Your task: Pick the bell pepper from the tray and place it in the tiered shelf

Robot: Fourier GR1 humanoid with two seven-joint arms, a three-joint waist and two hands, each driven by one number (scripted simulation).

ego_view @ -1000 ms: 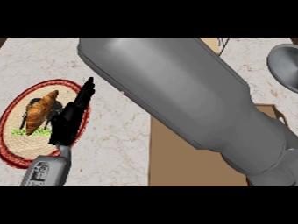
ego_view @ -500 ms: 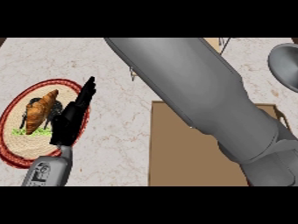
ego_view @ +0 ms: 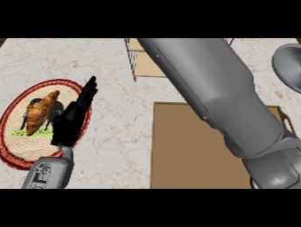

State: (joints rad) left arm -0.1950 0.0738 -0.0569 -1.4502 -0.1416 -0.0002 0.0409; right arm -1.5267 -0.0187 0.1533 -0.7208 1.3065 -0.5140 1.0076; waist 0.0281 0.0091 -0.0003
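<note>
The left robot hand (ego_view: 73,119) stands at the left of the head view, its grey forearm rising from the lower edge. Its fingers are straight and together, pointing up and slightly right, and they enclose nothing.

Directly behind and to the left of that hand lies a round woven plate with a red rim (ego_view: 9,153) on the pale marbled surface (ego_view: 114,66). The hand overlaps the plate's right edge. On the plate, just left of the fingers, rests a croissant (ego_view: 43,111), tilted, with a dark item partly hidden behind it and the hand, and a small patch of green below it — what these two are cannot be told.

The right forearm (ego_view: 212,93) crosses the view as a large grey mass, running from the lower right up toward the top centre. The right robot hand does not show; its state cannot be reported.

Well to the right of the left hand, a brown wooden tray (ego_view: 179,150) lies on the surface, largely covered by the right forearm. Beyond it, near the top centre, part of the tiered shelf (ego_view: 140,62) shows — thin metal uprights and tan boards. A grey metal pan (ego_view: 300,68) sits at the far right edge.

The bell pepper shows nowhere; its position cannot be told.
</note>
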